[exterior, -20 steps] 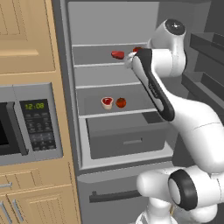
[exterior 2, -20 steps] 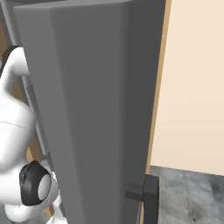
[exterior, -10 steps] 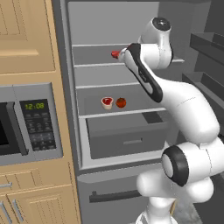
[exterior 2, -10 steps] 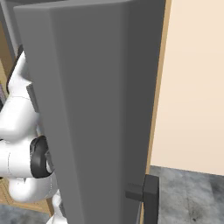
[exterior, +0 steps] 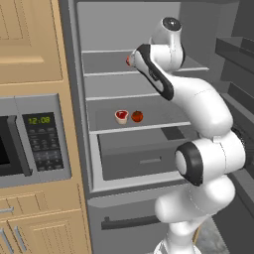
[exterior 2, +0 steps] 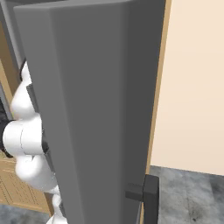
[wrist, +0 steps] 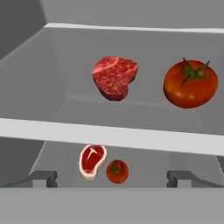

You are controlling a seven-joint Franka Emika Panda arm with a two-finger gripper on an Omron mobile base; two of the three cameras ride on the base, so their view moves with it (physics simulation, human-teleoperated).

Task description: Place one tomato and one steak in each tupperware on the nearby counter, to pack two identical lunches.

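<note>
A: Where is the gripper (wrist: pixel 112 178), and how do its jaws stand?

B: It sits inside the open fridge (exterior: pixel 94 163), level with the upper shelf (wrist: pixel 109 135). In the hand view its two dark tips sit far apart at the bottom, so the jaws are spread wide and hold nothing.

A: What lies ahead of it?

B: On the upper shelf, a marbled red steak (wrist: pixel 115 77) to the left and a tomato (wrist: pixel 190 84) to the right, near each other but apart. The steak's broad end is up in the hand view and it narrows to a blunt point at the bottom, so its long axis runs roughly up and down there. The tomato's green stem faces the camera.

A: And the shelf below?

B: A pink-red steak with a white fat rim (wrist: pixel 92 161) with a second tomato (wrist: pixel 117 171) just beside it on the right. That steak's long axis also runs up and down in the hand view, tilted a little.

A: From the base?

B: The left base view shows the rimmed steak (exterior: pixel 121 116) and tomato (exterior: pixel 137 116) side by side on the middle shelf, and a microwave (exterior: pixel 27 139) left of the fridge.
</note>
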